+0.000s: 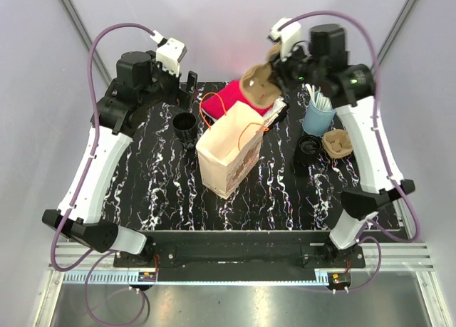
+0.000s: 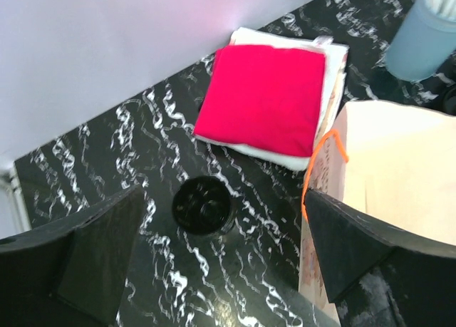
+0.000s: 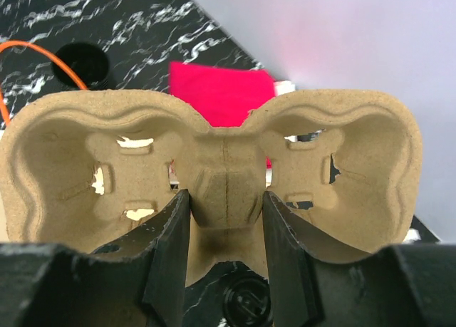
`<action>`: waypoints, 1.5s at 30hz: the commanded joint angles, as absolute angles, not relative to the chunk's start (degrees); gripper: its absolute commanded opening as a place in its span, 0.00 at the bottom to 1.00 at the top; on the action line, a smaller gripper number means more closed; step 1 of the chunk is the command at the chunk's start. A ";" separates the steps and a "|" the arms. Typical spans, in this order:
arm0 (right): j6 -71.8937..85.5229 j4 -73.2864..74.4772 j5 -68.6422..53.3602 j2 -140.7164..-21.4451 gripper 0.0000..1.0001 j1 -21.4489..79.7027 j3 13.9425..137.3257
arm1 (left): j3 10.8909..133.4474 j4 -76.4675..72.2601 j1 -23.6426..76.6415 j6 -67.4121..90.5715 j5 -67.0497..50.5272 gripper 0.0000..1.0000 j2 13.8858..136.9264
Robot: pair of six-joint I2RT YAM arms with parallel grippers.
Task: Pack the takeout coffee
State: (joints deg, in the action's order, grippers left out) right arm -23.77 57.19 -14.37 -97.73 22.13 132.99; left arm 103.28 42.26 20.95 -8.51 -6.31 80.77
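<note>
1. In the right wrist view the cup carrier (image 3: 214,156) fills most of the picture. Its lower middle sits behind the fingers (image 3: 167,256) of the right tool (image 3: 224,202).
2. Behind the carrier's rim, the black cup (image 3: 82,60) and the red napkin (image 3: 221,92) show only in part. A dark round thing (image 3: 246,305) low between the fingers cannot be named.
3. From above, the carrier covers the right tool's fingertips and a corner of the napkin.
4. In the left wrist view the paper bag (image 2: 399,177) runs off the right and bottom edges, its floor unseen. The blue cup (image 2: 420,38) is cut by the corner, its white contents blurred.
5. The fingers of the left tool (image 2: 224,202) are cut by the bottom edge.
</note>
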 commanded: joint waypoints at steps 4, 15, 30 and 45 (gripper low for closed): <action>-22.85 60.29 -3.78 -102.39 0.41 31.46 136.58 | 103.36 35.42 18.90 -6.77 -17.30 0.99 81.12; -22.85 60.64 6.67 -102.04 0.40 40.78 130.17 | 101.34 34.01 18.72 -5.63 -20.30 0.99 84.02; -23.99 57.40 20.56 -100.90 0.41 51.50 121.91 | 97.21 31.46 18.81 -3.69 -22.68 0.87 83.67; -25.58 53.17 28.83 -100.28 0.40 56.95 116.02 | 94.84 29.53 18.72 -1.23 -17.94 0.42 83.85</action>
State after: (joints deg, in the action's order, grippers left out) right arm -24.84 56.34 25.39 -103.39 55.20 116.79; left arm 95.50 33.26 19.00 -2.57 -20.47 84.58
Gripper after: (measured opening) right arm 0.467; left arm 0.467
